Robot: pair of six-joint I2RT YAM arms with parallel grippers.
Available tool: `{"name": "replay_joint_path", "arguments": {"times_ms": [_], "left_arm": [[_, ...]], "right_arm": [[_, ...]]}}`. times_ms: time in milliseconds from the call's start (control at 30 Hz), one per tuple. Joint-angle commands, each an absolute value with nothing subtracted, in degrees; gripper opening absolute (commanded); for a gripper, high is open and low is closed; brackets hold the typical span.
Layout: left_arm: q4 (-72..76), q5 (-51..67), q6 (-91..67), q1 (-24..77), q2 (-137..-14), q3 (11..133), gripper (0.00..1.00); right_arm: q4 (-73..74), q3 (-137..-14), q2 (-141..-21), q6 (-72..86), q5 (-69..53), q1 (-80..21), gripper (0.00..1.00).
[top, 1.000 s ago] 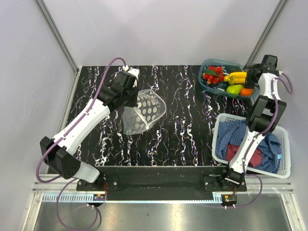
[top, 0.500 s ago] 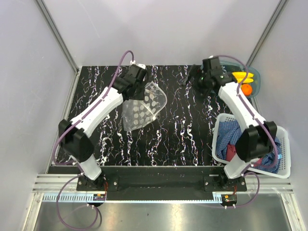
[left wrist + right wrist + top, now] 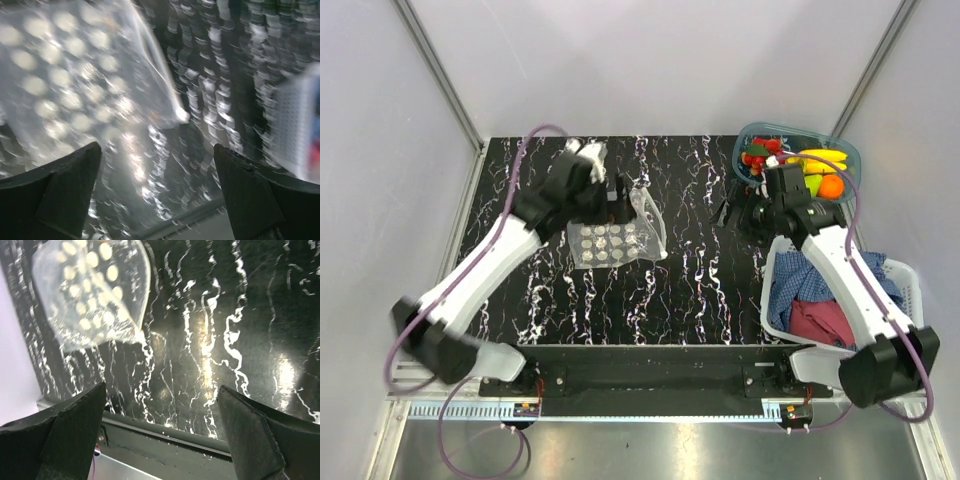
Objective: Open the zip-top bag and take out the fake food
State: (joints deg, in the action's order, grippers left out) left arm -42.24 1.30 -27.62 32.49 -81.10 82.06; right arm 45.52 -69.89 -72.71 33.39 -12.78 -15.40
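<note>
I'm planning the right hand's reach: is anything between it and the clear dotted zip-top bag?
Nothing visible: only bare black marbled tabletop lies between the open right hand and the clear, dotted plastic zip-top bag.

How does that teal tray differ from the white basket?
The tray is see-through teal and oval; the basket is white, slatted and rectangular. The tray holds plastic fruit; the basket holds red and blue cloths. The tray sits farther back than the basket. Both are open-topped, on the table's right side.

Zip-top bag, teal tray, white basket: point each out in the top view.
zip-top bag (image 3: 610,243), top external view, dotted panel.
teal tray (image 3: 795,127), top external view, far rim.
white basket (image 3: 769,295), top external view, left wall.
</note>
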Motion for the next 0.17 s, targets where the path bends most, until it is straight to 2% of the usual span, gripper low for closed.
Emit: {"name": "replay_joint_path", "arguments": {"times_ms": [0, 100, 133], "left_arm": [[-25.6, 16.2, -37.3, 32.4, -63.8, 63.5, 0.99], [-10.9, 20.2, -44.0, 32.4, -53.9, 49.9, 0.99], [-0.7, 21.3, -48.0, 32.4, -51.4, 46.8, 0.99]], "right_arm": [[40.8, -64.9, -68.6, 32.0, -18.7, -15.6, 0.99], [35.1, -60.1, -65.7, 32.9, -24.0, -15.7, 1.0], [31.2, -59.5, -64.3, 32.9, -25.6, -15.7, 1.0]]}}
